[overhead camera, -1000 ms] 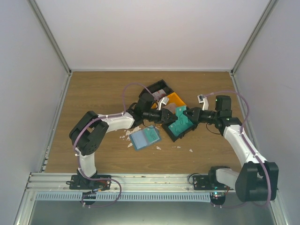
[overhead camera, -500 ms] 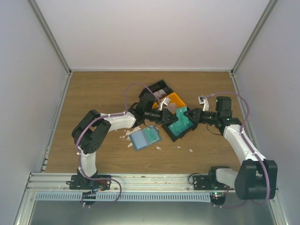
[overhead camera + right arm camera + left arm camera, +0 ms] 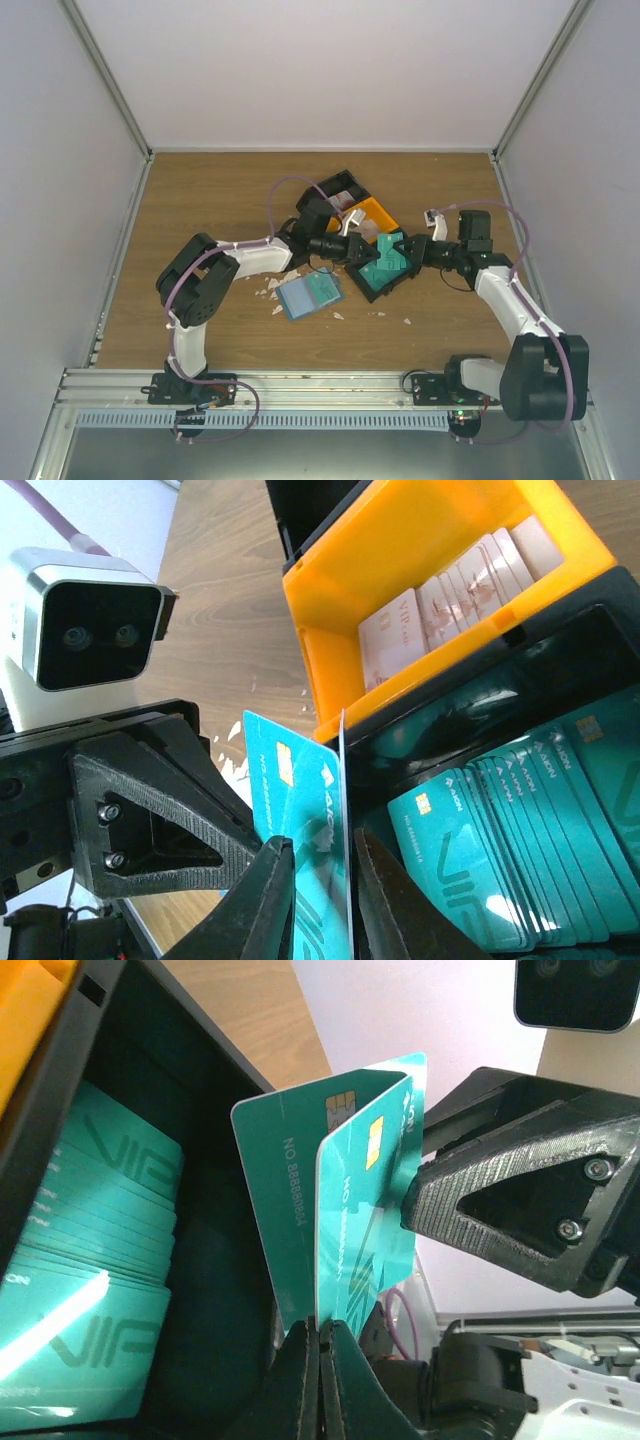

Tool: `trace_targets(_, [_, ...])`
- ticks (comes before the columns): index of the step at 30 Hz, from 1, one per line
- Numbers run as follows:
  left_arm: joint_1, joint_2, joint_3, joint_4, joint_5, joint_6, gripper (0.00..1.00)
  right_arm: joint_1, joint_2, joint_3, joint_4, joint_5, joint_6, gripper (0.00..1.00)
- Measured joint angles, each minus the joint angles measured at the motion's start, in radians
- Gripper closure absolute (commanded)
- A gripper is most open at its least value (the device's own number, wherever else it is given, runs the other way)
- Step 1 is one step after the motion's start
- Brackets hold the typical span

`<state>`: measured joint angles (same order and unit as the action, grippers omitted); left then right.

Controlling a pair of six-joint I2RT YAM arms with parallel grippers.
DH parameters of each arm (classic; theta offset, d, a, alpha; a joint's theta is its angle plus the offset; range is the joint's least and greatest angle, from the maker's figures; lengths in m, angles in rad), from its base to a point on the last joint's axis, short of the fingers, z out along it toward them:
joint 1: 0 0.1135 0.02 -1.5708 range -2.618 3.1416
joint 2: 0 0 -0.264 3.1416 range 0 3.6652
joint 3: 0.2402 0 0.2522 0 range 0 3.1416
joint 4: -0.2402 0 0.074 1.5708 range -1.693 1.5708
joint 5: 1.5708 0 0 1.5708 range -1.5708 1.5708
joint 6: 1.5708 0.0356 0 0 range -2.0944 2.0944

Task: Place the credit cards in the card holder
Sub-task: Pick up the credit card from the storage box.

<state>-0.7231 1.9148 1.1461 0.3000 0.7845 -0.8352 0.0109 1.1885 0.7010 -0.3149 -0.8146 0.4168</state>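
Observation:
Two teal credit cards (image 3: 340, 1210) stand splayed on edge above the tray, and my left gripper (image 3: 322, 1328) is shut on their lower edge. The same cards (image 3: 300, 800) stand between the jaws of my right gripper (image 3: 322, 842), which are slightly apart and no longer pinch them. From above, both grippers (image 3: 352, 248) (image 3: 408, 250) meet nose to nose over the tray's teal stack (image 3: 385, 265). More teal cards (image 3: 520, 820) lie fanned in the black compartment. The blue card holder (image 3: 310, 293) lies flat on the table, left of the tray and below my left gripper.
The black-and-orange tray (image 3: 378, 212) sits mid-table; its orange compartment (image 3: 330, 600) holds pale cards (image 3: 450, 590). White scraps (image 3: 270, 288) lie scattered around the card holder. Grey walls enclose the wooden table on three sides.
My left gripper has closed on the teal cards. My right gripper has opened its jaws around them and its arm has drawn back slightly to the right.

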Motion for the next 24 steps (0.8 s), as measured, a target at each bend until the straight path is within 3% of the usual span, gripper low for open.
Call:
trace_targets(6, [0.000,0.034,0.035,-0.037,-0.036,0.045,1.00,0.000,0.064,-0.004,0.047,0.023,0.000,0.79])
trace_targets(14, [0.000,0.047,0.050,-0.096,-0.090,0.092,1.00,0.002,0.111,-0.005,0.076,0.064,-0.003,0.42])
trace_targets(24, [0.006,0.008,0.036,-0.154,-0.135,0.118,1.00,0.012,-0.025,-0.004,0.039,0.166,-0.027,0.31])
